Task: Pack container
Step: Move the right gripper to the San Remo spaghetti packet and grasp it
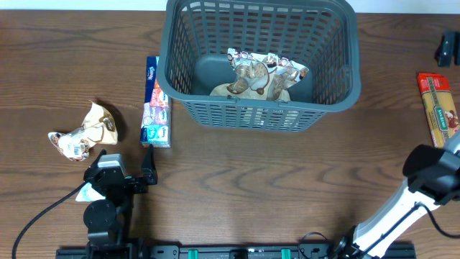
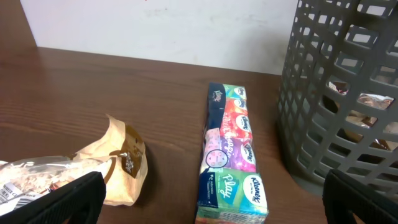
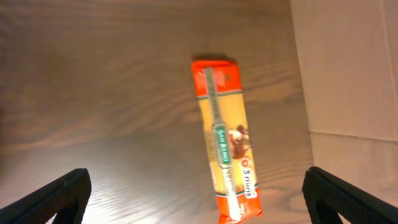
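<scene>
One crinkly packet lies inside the container [image 1: 244,116], which stands at the far centre of the table [image 1: 287,194]. We judge the container stiff but light and likely to slide if knocked. Any hold belongs on its rim or through a wall slot, though it is better left alone and loaded over the rim. Its near wall is tall, so loads must rise well clear of it. Our left gripper [image 2: 211,200] hangs wide open and empty, facing the tissue pack [image 2: 230,149] just left of the container, with a crumpled snack packet [image 2: 118,165] further left. Our right gripper [image 3: 202,198] is likewise spread wide and empty above the pasta packet [image 3: 225,137], which lies close to what we take for the table's right edge, leaving little room there. Between the arms we have open wood.
</scene>
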